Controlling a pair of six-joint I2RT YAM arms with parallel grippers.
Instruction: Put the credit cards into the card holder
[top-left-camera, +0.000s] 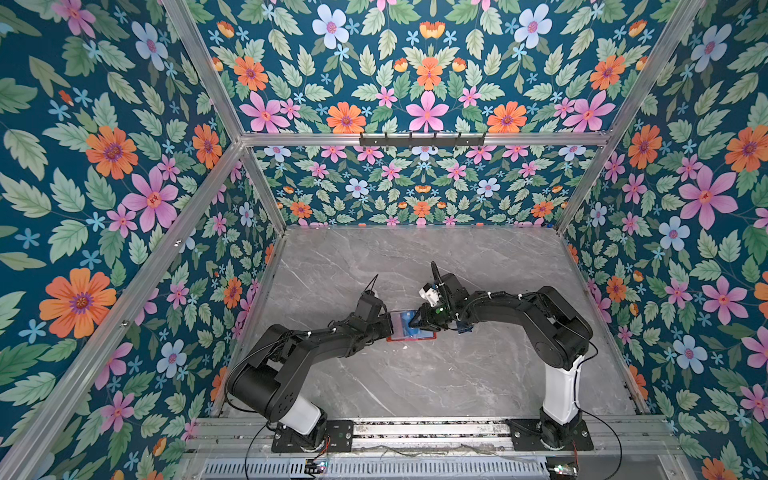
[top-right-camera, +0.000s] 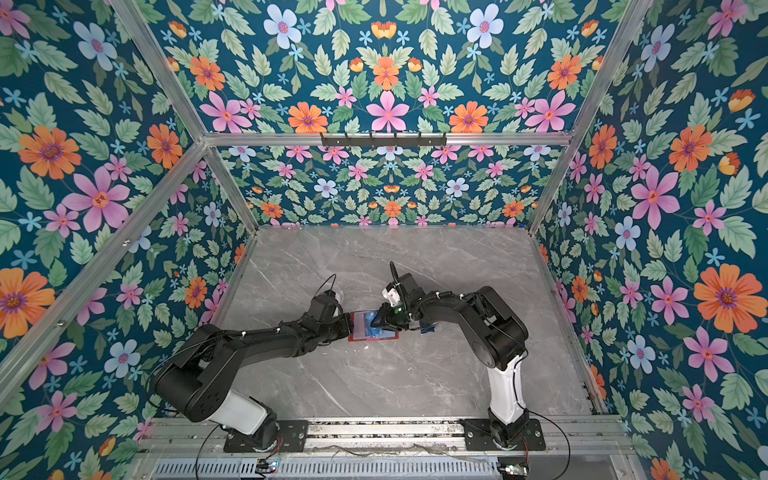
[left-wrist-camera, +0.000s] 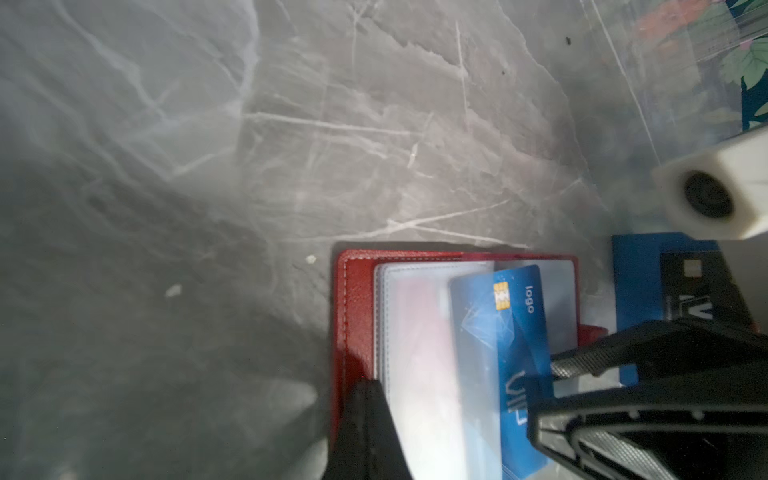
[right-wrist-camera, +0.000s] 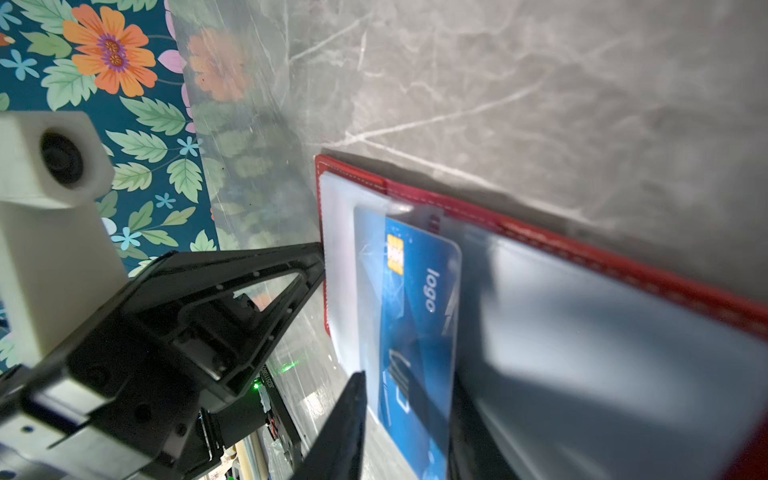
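Insert step, caught about midway: the blue card was seen part-way into a clear sleeve of the holder, which was laid open on the table between the two grippers. The right gripper was found with jaws apart, set either side of the card's tail end, with no real pinch on it as far as could be told. The left gripper was closed up tight right at the sleeve's edge; whether a sleeve was actually pinched couldn't be made out. A dark card was seen on the table behind the right fingertips. Next, the tail would probably need to be pushed straight ahead of the right fingertips, in line with the sleeve mouth so nothing gets buckled, and then the dark card fetched
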